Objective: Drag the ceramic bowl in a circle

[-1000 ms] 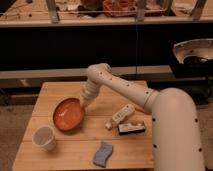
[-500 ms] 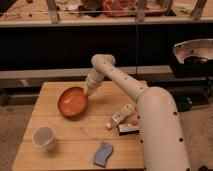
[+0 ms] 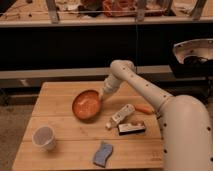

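Camera view showed the bowl (image 3: 86, 104) tilted over the table (image 3: 56, 94), a little left of the frame's centre and toward the upper half of the tabletop. The gripper (image 3: 103, 96) was down at the bowl's right rim, with the arm reaching in from the right side of the frame. From where I looked, the gripper looked clamped on that rim, not only pressed against it. I judged the drag to be under way rather than starting or ending, with the bowl somewhere on the upper part of its loop. The next move seemed to call for a steady sideways sweep that kept the bowl tilted and curved it round toward the lower left. It would have to keep well apart from the cup (image 3: 43, 137) at the lower left. A bottle (image 3: 119, 116) lay just lower right of the bowl, and a sponge (image 3: 102, 153) sat near the bottom edge. The arc looked tight on that side, and a wide swing could have knocked the bottle.
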Available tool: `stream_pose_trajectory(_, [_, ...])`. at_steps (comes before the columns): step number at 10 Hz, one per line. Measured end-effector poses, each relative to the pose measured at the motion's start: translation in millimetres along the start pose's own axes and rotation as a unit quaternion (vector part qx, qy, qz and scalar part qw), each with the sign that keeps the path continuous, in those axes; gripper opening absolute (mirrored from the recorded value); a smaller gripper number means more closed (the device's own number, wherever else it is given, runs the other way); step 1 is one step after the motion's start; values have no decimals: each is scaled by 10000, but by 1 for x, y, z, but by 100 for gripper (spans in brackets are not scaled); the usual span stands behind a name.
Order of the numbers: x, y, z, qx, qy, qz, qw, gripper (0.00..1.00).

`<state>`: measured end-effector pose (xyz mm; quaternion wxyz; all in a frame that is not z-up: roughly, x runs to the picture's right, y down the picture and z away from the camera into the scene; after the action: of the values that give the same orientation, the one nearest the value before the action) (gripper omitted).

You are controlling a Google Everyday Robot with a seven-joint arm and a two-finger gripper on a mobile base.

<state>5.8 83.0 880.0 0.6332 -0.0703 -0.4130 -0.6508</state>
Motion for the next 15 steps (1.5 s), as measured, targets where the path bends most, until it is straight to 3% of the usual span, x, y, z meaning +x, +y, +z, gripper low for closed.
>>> stream_pose_trajectory(3, [-55, -1, 0, 53, -50, 55, 10000, 3])
stream_pose_trajectory(6, [-72, -37, 19, 170, -159, -241, 9994, 3])
stream_pose_trajectory(8, [-63, -65, 34, 288, -188, -456, 9984, 3])
stream_pose_trajectory(10, [-39, -101, 53, 424, -256, -814, 9955, 3])
stream_pose_trajectory(12, [-7, -121, 69, 435, -338, -1039, 9931, 3])
stream_pose_trajectory(13, [12, -123, 72, 405, -339, -1044, 9931, 3])
stream_pose_trajectory(15, [30, -116, 72, 385, -289, -927, 9945, 3])
